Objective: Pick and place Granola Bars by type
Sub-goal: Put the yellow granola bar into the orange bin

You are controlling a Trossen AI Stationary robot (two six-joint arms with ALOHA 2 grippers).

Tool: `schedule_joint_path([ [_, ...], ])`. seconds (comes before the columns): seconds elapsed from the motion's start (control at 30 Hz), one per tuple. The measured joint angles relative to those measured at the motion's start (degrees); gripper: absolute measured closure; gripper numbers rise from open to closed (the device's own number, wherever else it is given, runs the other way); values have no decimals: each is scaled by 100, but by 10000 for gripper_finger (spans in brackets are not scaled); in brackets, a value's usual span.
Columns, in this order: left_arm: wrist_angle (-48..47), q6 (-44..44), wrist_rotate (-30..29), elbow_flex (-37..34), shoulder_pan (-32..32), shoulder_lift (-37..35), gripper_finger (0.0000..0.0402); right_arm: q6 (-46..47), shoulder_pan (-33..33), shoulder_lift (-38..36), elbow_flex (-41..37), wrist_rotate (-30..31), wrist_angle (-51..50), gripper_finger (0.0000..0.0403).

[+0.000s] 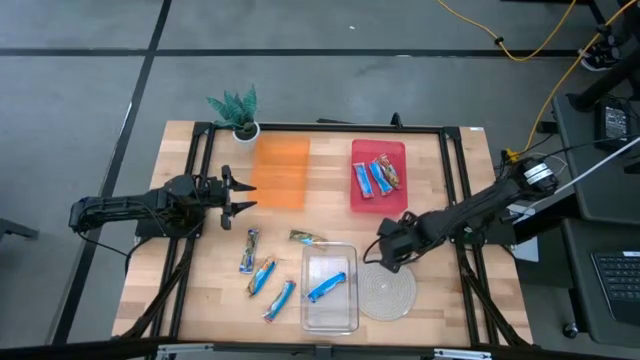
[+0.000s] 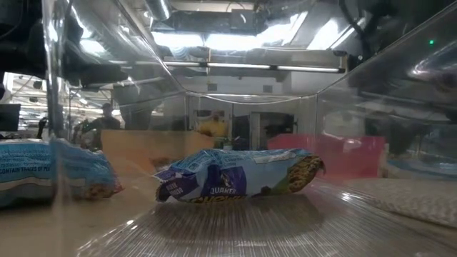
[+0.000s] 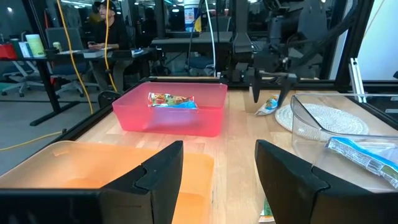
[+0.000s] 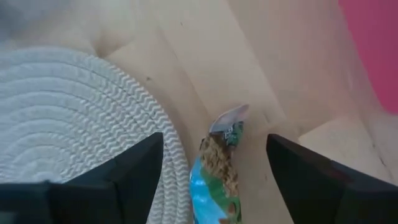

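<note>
From above, the right arm hides whatever lies under the right gripper [image 1: 385, 252]; its wrist camera shows the bar [image 4: 219, 180] there, on bare wood against the woven mat [image 1: 388, 293] edge, its lower end cut off. That gripper's fingers stand spread on either side of the bar, touching nothing. The left gripper [image 1: 243, 195], fingers apart and empty, hovers at the orange tray [image 1: 279, 172]. Three bars [image 1: 375, 177] lie in the red tray [image 1: 378, 205], one [image 1: 326, 287] in the clear tray [image 1: 330, 318], and four more [image 1: 262, 275] loose to its left. The table's [image 1: 330, 165] middle strip stays open.
</note>
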Motion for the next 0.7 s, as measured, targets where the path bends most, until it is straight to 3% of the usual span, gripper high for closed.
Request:
schedule_joint_path([
  [0.37, 0, -1, 0, 1, 1, 0, 208, -20, -221, 729, 9, 97, 16, 140],
  [0.7, 0, -2, 0, 0, 2, 0, 207, -116, -297, 751, 8, 117, 131, 255],
])
